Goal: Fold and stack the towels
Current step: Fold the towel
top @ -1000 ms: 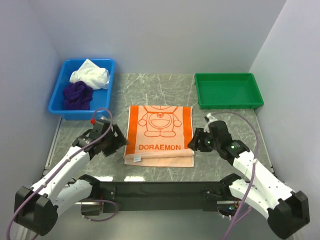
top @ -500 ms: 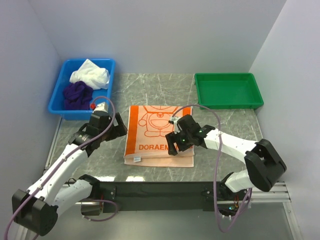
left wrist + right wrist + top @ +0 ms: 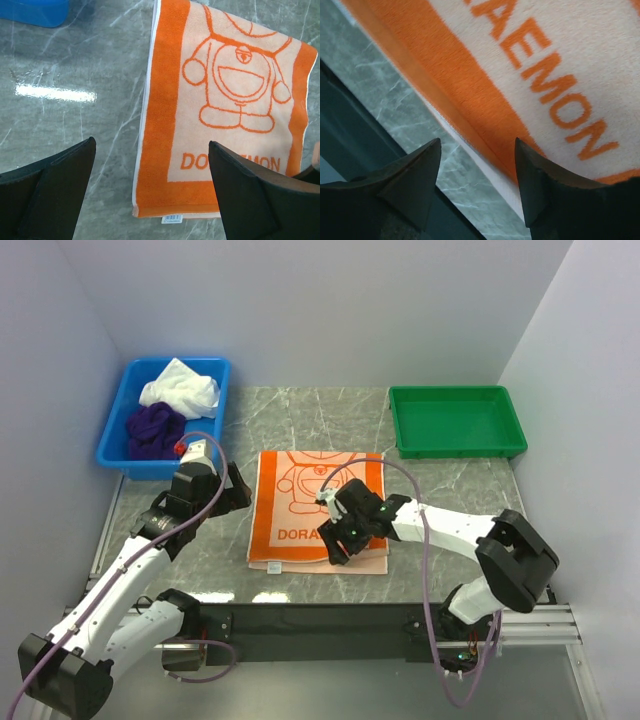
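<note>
The orange towel (image 3: 295, 490) lies flat in the middle of the table (image 3: 300, 420), folded once, with its doubled near edge towards the arms. A second ago the right gripper (image 3: 336, 542) stood at the right edge of this towel; now it has swung across and hangs over the near orange border, on the printed letters. Its fingers (image 3: 415, 175) are apart and nothing is between them. The left gripper (image 3: 238, 498) has drawn back a little from the left edge, and its fingers (image 3: 60, 170) are spread wide on nothing.

We judge that the first fold is released and the right arm goes for the near edge, perhaps to smooth it or to begin a second fold.

The white towel (image 3: 180, 388) and the purple towel (image 3: 155, 428) wait crumpled in the blue bin (image 3: 112, 430). The green tray (image 3: 460, 452) holds nothing.
</note>
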Controlling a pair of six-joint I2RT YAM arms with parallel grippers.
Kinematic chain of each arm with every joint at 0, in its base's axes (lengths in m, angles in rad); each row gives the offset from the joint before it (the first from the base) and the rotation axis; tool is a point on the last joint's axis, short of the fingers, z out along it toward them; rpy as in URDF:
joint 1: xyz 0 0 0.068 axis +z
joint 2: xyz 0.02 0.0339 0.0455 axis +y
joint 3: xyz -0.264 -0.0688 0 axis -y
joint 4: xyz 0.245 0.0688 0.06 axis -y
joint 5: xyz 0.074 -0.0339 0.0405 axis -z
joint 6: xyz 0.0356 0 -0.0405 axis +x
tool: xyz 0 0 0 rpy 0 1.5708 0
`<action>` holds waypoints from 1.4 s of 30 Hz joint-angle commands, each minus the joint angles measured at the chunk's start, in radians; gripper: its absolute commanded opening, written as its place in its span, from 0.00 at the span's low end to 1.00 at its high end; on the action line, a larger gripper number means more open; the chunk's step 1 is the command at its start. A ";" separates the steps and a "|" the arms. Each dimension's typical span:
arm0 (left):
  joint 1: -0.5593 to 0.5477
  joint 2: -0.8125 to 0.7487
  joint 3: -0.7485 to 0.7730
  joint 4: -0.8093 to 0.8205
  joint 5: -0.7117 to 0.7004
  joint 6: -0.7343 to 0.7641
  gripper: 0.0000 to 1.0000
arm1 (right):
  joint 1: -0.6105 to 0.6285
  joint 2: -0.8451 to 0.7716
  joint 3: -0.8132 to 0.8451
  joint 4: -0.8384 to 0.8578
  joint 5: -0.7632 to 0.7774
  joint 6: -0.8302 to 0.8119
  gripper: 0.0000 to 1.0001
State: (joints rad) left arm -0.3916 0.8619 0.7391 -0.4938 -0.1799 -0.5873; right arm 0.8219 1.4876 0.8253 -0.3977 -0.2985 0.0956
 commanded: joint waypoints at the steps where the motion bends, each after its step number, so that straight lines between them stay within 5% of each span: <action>1: -0.003 -0.004 -0.006 0.032 -0.013 0.018 0.99 | 0.029 -0.088 -0.003 -0.017 -0.019 0.013 0.65; 10: -0.003 0.012 -0.010 0.029 0.025 0.004 0.99 | 0.037 -0.085 -0.063 -0.032 -0.039 0.153 0.50; 14: -0.004 0.019 -0.027 0.035 0.129 -0.045 0.94 | 0.037 -0.108 -0.095 -0.006 -0.012 0.202 0.36; 24: -0.127 0.124 -0.075 0.090 0.247 -0.296 0.61 | -0.016 -0.230 -0.087 0.080 0.150 0.348 0.34; 33: -0.230 0.288 -0.187 0.084 0.299 -0.350 0.25 | -0.216 -0.254 -0.229 0.106 0.076 0.440 0.26; 42: -0.230 0.341 -0.309 0.050 0.345 -0.382 0.14 | -0.328 -0.234 -0.351 0.126 0.004 0.503 0.25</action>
State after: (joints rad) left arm -0.6163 1.1778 0.4839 -0.4210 0.1371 -0.9417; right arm 0.5316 1.2560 0.5056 -0.2947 -0.2607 0.5613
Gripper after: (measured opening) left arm 0.145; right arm 0.255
